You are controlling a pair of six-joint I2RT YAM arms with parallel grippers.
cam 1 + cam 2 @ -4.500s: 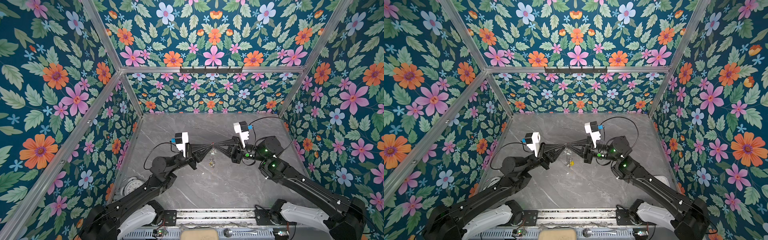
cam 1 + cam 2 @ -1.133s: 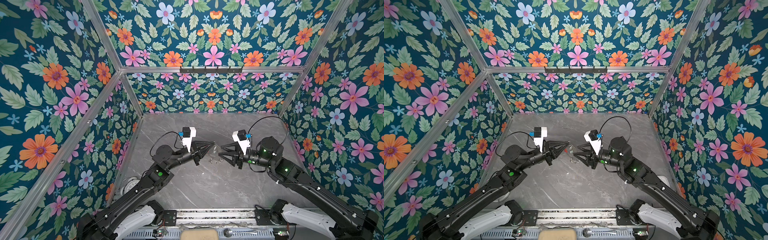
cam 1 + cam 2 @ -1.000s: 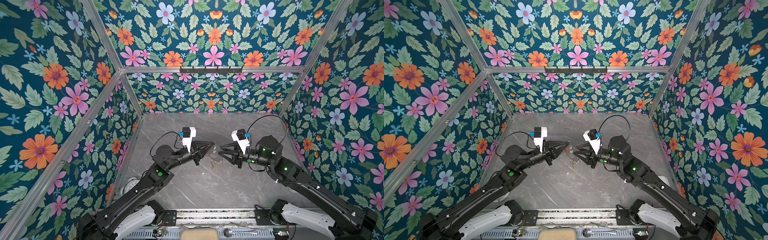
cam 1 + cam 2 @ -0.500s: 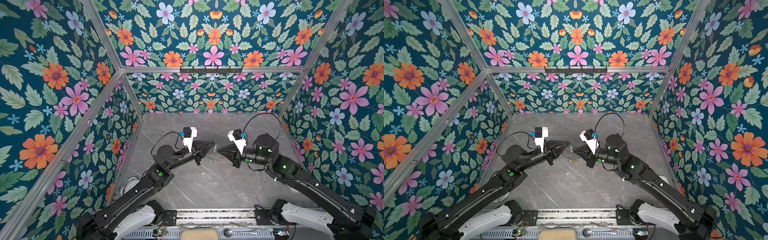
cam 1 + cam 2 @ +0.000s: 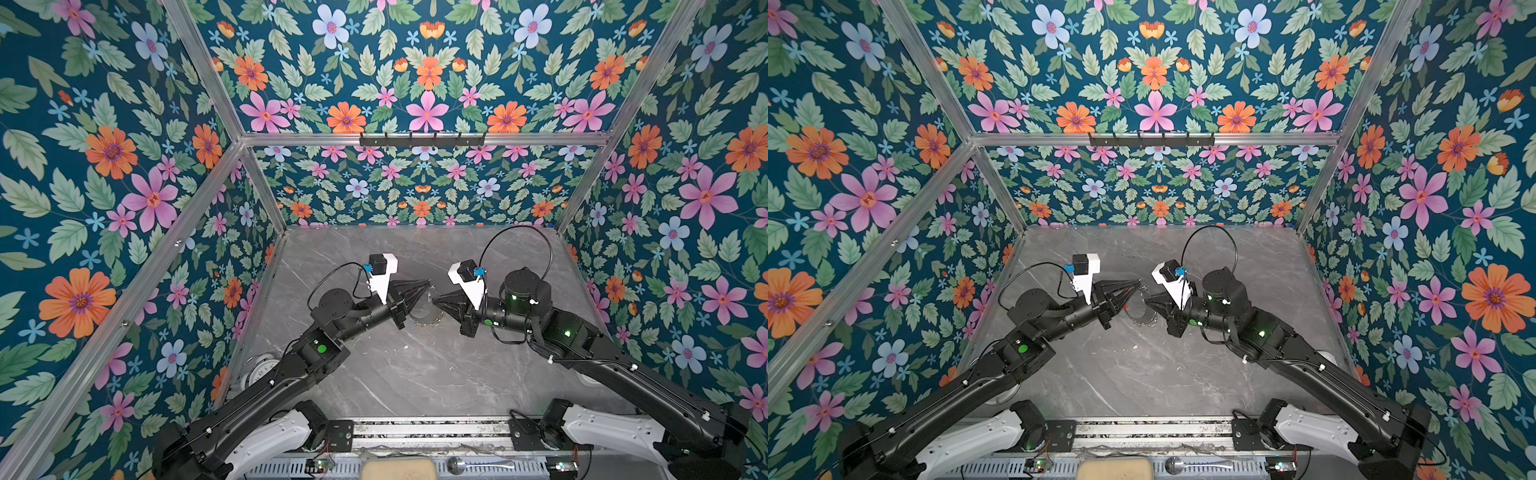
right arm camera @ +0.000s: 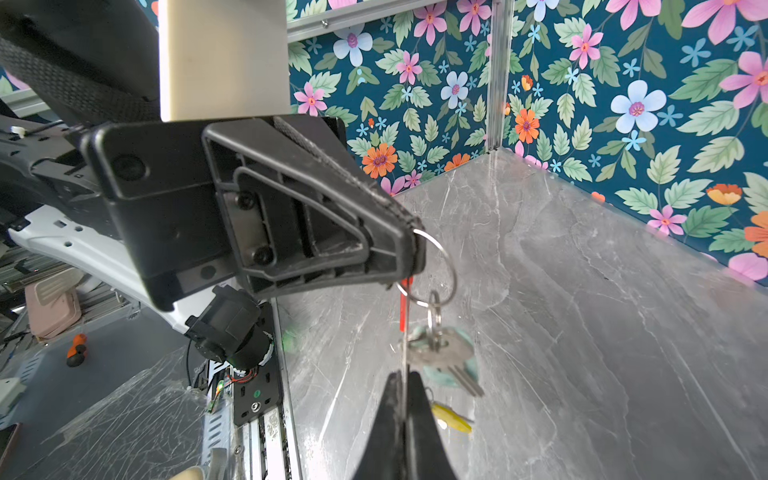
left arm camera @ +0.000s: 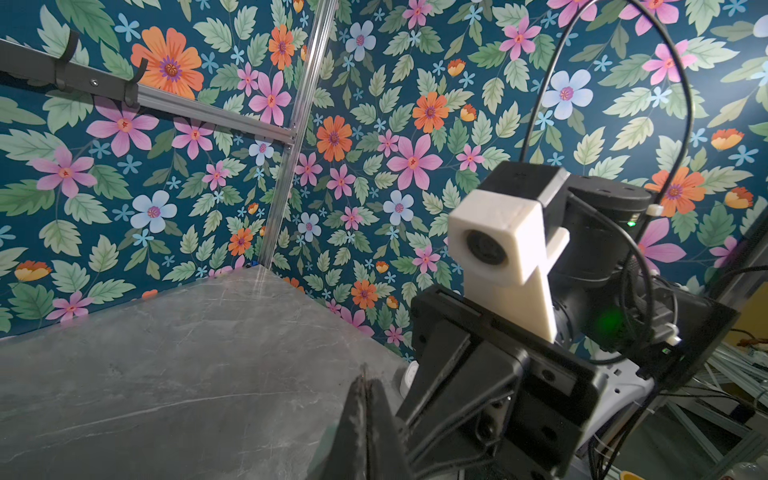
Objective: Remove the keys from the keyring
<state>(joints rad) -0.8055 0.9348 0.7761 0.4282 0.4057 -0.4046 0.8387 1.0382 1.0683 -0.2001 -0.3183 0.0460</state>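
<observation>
Both grippers meet above the grey table in both top views. The keyring (image 5: 424, 322) (image 5: 1140, 320), a thin dark hoop, hangs below them. My left gripper (image 5: 430, 284) (image 6: 415, 253) is shut on a small silver split ring (image 6: 446, 266) beside the hoop's red section (image 6: 405, 307). My right gripper (image 5: 434, 299) (image 6: 402, 376) is shut on the hoop's thin wire. The keys hang beyond it: a silver key on a pale tag (image 6: 440, 353) and one with a yellow tag (image 6: 451, 415). The left wrist view shows the shut left gripper (image 7: 365, 374) and my right gripper; keyring and keys are hidden there.
A black hook rail (image 5: 422, 139) runs along the back wall. A white round clock (image 5: 259, 370) lies at the table's left edge under the left arm. Small specks (image 5: 407, 346) lie on the marble table (image 5: 415, 374). A spoon (image 5: 469, 463) rests on the front rail.
My right gripper was open a second ago; it has moved left towards the left gripper and shut on the hoop. The left gripper has stayed shut and hardly moved.
</observation>
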